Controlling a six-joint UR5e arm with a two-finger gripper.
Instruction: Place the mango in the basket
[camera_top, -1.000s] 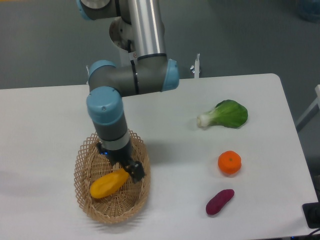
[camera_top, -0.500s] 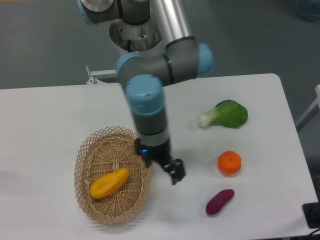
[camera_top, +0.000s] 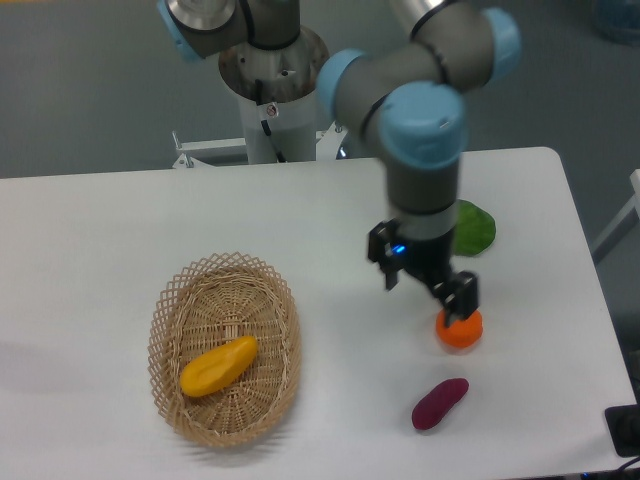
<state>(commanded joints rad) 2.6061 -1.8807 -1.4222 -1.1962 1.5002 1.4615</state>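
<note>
The yellow-orange mango (camera_top: 219, 365) lies inside the light tan wicker basket (camera_top: 172, 316) at the lower left of the table. My gripper (camera_top: 427, 285) hangs well to the right of the basket, high above the table, with its two fingers spread apart and nothing between them.
A small orange tangerine (camera_top: 460, 331) sits partly hidden behind the gripper's right finger. A purple sweet potato (camera_top: 439, 403) lies near the front edge. A green leafy vegetable (camera_top: 474, 229) is partly hidden behind the arm. The arm's base stands at the table's back.
The arm has swung from over the basket to the right side of the table. The mango stays in the basket, released.
</note>
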